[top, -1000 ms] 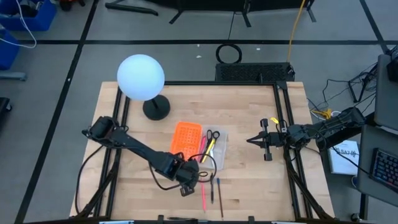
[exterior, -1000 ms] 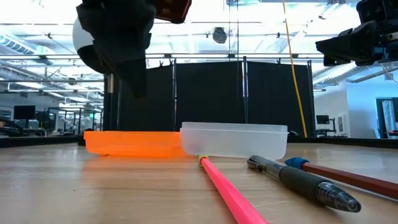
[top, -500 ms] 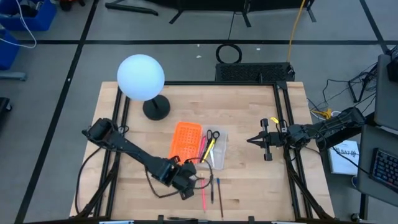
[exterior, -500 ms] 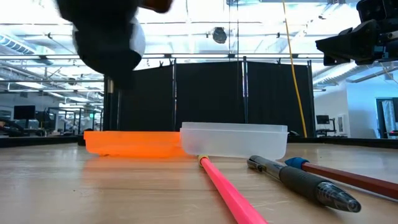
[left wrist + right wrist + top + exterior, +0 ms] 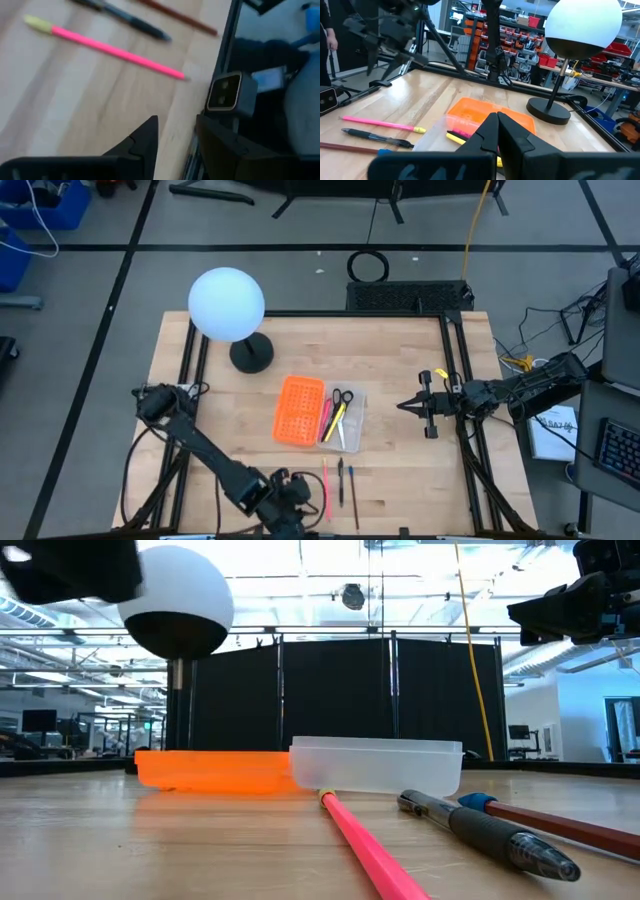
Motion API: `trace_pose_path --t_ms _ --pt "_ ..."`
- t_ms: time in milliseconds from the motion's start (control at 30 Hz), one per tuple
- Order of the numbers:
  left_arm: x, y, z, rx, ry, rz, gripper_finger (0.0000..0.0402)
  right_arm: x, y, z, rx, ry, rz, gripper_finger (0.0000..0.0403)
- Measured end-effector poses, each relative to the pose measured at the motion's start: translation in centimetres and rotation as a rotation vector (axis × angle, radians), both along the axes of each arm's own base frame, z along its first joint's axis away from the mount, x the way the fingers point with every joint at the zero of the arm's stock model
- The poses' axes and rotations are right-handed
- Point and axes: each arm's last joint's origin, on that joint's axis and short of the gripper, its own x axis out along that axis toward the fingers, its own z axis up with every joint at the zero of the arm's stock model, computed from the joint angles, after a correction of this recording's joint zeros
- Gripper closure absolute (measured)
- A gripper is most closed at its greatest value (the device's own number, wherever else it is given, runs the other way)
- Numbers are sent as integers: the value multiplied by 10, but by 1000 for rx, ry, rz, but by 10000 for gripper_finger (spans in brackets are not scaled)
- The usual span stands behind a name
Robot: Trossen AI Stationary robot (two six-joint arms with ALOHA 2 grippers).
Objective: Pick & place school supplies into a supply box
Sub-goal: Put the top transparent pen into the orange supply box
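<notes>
The supply box lies mid-table, its orange half (image 5: 300, 410) beside its clear half (image 5: 346, 418). The clear half holds black-handled scissors (image 5: 342, 396), a yellow pencil (image 5: 337, 420) and a pink one. A pink pen (image 5: 325, 486), a black pen (image 5: 340, 482) and a brown pencil (image 5: 353, 496) lie flat on the wood near the front edge. My left gripper (image 5: 176, 126) is open and empty, just left of the pink pen (image 5: 105, 47), at the front edge (image 5: 298, 498). My right gripper (image 5: 405, 407) is shut and empty, held above the table right of the box.
A white globe lamp (image 5: 228, 305) on a black base (image 5: 250, 355) stands at the back left. Black frame rails run along the table's left and right sides. A small camera block (image 5: 225, 92) sits at the front edge by my left gripper. Bare wood lies right of the pens.
My left gripper has drawn back from beside the box toward the table's near edge. The pens and the box have stayed where they were.
</notes>
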Motion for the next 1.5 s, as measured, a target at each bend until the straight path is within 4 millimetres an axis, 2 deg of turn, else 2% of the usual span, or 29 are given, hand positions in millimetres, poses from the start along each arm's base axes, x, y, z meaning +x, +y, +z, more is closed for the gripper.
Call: trace_pose_path --t_ms 233,433,567,667,833,967,1300,1500 --pt "0 -46 -14 -46 95 -6 279 0 0 0 9 1 0 403" --pt "-1 -63 -19 6 277 -12 283 0 0 0 22 1 0 403" --pt "-3 -69 -18 -32 341 -47 283 0 0 0 34 -2 0 403" --pt "-5 -69 -19 -37 370 -64 283 0 0 1 35 -6 0 403" --pt "-13 -64 -23 59 426 -121 284 0 0 1 26 -8 -1 403" --pt "-12 -61 -26 84 427 -158 281 0 0 1 25 -8 -1 403" --pt "-5 -58 -31 102 409 -197 200 0 0 1 25 -8 -1 403" --pt "-6 -60 -45 161 404 -232 190 0 0 1 25 -8 -1 403"
